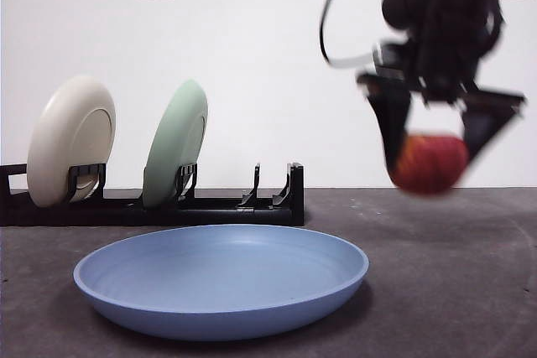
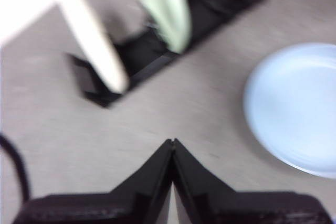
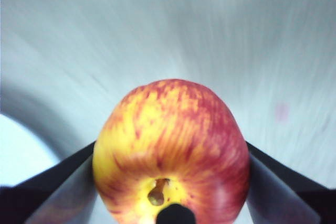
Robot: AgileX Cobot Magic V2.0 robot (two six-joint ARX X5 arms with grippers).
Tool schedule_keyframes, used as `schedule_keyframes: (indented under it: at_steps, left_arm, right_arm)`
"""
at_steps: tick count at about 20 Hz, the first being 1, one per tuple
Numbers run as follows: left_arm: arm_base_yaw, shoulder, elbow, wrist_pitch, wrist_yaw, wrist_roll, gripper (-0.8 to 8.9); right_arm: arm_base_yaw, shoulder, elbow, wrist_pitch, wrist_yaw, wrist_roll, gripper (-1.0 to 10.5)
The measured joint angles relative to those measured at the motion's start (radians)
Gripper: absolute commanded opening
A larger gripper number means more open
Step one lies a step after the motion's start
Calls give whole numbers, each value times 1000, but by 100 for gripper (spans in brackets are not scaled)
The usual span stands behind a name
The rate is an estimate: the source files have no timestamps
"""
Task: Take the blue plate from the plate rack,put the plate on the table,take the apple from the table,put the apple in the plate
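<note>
The blue plate (image 1: pixel 221 278) already lies on the table (image 1: pixel 453 274) before the rack (image 1: pixel 168 205), and the right gripper (image 1: pixel 430 157) holds the apple (image 1: pixel 430 163) clamped aloft beside it — only the placing remains — while the left gripper (image 2: pixel 172 148) waits closed.

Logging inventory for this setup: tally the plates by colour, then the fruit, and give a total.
Blue plate: 1
Pale green plate: 1
Cream-white plate: 1
Apple: 1
Total: 4
</note>
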Motion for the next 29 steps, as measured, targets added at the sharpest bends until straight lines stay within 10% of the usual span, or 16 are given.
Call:
schedule_keyframes:
  at_steps: [8, 18, 29]
  left_arm:
    - [57, -67, 0, 0, -34, 77, -8]
    - [107, -121, 0, 0, 95, 90, -8]
    - [107, -180, 0, -1, 164, 90, -8]
  right_arm:
    - [85, 0, 337, -172, 2, -18, -8]
    - [409, 147, 339, -238, -15, -25, -3]
    - [506, 325, 288, -120, -59, -44, -3]
